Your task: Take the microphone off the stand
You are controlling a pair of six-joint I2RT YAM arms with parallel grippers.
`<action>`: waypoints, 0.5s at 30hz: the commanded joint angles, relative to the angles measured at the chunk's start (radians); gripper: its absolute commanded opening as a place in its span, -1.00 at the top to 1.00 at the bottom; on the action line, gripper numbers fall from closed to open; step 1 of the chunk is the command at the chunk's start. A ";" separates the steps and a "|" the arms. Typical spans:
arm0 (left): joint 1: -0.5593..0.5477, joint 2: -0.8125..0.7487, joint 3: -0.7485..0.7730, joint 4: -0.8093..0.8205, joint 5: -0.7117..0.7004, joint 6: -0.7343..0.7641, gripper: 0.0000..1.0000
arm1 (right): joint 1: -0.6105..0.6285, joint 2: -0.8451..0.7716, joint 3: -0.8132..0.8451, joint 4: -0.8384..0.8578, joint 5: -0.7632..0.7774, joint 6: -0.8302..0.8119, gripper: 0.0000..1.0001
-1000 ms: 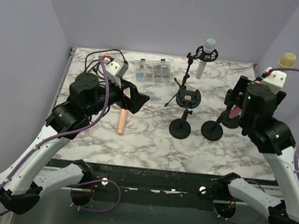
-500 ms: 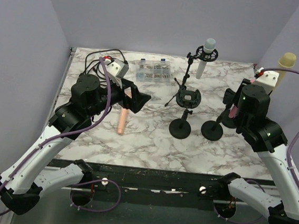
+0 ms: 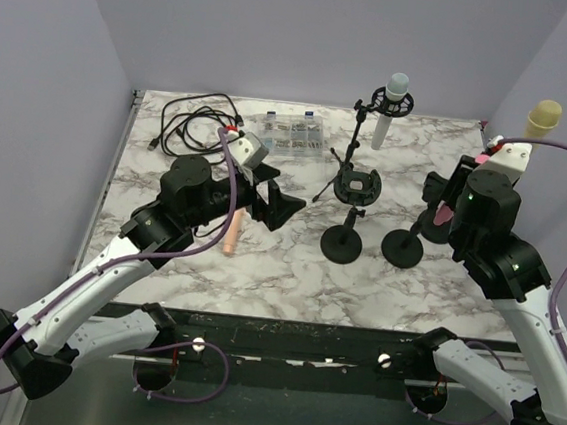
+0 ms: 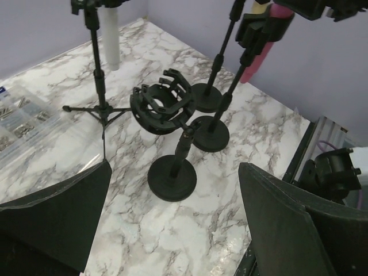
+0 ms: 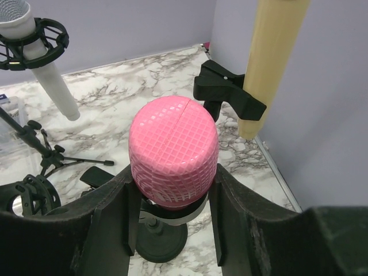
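The pink microphone point(image 5: 172, 149) stands upright in the clip of a black round-based stand point(image 5: 161, 244) at the table's right. My right gripper point(image 5: 172, 190) is shut on the microphone's mesh head, one finger pressed against each side. In the top view that gripper point(image 3: 445, 203) sits over the stand point(image 3: 402, 247), and only a strip of the pink microphone point(image 3: 446, 212) shows. My left gripper point(image 4: 172, 218) is open and holds nothing. It hovers over the marble just left of an empty shock-mount stand point(image 4: 163, 106).
A white microphone point(image 3: 393, 102) hangs in a shock mount on a tripod at the back. A cream microphone point(image 3: 541, 122) stands clipped by the right wall. A peach microphone point(image 3: 231, 236) lies on the table point(image 3: 288, 273). A parts box point(image 3: 291, 133) and cables point(image 3: 187, 123) sit at back left.
My right gripper has closed from open onto the pink microphone's head. My left arm has swung right toward the stands, its gripper still open.
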 commanded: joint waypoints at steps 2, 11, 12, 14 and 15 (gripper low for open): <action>-0.069 0.045 -0.010 0.186 0.102 0.068 -0.93 | 0.004 -0.003 0.010 0.013 -0.057 0.035 0.98; -0.193 0.319 0.170 0.353 0.152 0.115 -0.88 | 0.004 -0.030 0.016 0.006 -0.136 0.047 0.98; -0.201 0.356 0.186 0.373 0.153 0.126 -0.90 | 0.004 -0.032 0.020 0.007 -0.141 0.044 0.98; -0.212 0.427 0.228 0.415 0.169 0.147 -0.94 | 0.004 -0.036 0.028 0.008 -0.153 0.041 0.98; -0.216 0.460 0.249 0.430 0.179 0.156 -0.95 | 0.004 -0.037 0.032 0.007 -0.160 0.043 0.98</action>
